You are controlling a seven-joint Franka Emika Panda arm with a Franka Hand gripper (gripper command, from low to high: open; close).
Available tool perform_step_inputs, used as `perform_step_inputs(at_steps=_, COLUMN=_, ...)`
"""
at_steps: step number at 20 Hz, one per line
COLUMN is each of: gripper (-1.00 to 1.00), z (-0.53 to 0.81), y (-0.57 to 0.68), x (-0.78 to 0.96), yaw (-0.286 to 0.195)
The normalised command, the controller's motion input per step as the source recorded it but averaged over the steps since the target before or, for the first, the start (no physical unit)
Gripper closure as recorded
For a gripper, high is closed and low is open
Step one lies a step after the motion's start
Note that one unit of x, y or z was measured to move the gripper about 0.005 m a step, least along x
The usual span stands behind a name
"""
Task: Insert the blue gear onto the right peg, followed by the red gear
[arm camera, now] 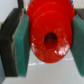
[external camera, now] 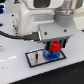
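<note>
— Gripper [external camera: 54, 48] first, please: how does it stand?

— It hangs low over the grey plate [external camera: 36, 60], and its jaws are closed on the red gear [external camera: 54, 47]. In the wrist view the red gear [arm camera: 50, 36] fills the middle of the picture. A green pad [arm camera: 21, 46] presses on one side of it, and at the other side I see only the edge of a second pad [arm camera: 81, 40].

— Where is the blue gear?

— The blue gear [external camera: 50, 55] lies on the plate, directly under the red one. Only part of its toothed rim shows below the red gear.

— Do the two gears touch?

— I cannot tell. In the exterior view the red gear sits just above the blue one with no clear gap, but the picture is too blurred to decide.

— And the right peg?

— It is hidden. The gears and the gripper cover that part of the plate, toward the exterior view's right. The centre hole of the red gear looks dark in the wrist view, but I cannot say if a peg is inside.

— Anything more on the plate?

— It has a black border and lies flat on the white table [external camera: 15, 72]. Its end toward the exterior view's left has a small dark peg standing on it. A black cable [external camera: 11, 35] runs to the arm from that same side.
</note>
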Motion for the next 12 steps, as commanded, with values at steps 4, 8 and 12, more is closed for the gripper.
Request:
perform_step_inputs(at_steps=4, gripper=1.0, z=0.01, y=-0.03, x=0.1, yaw=0.0)
perform_step_inputs(at_steps=8, gripper=1.0, z=0.1, y=0.03, x=0.01, yaw=0.0)
perform_step_inputs(at_steps=12, gripper=1.0, z=0.4, y=0.02, x=-0.01, yaw=0.0)
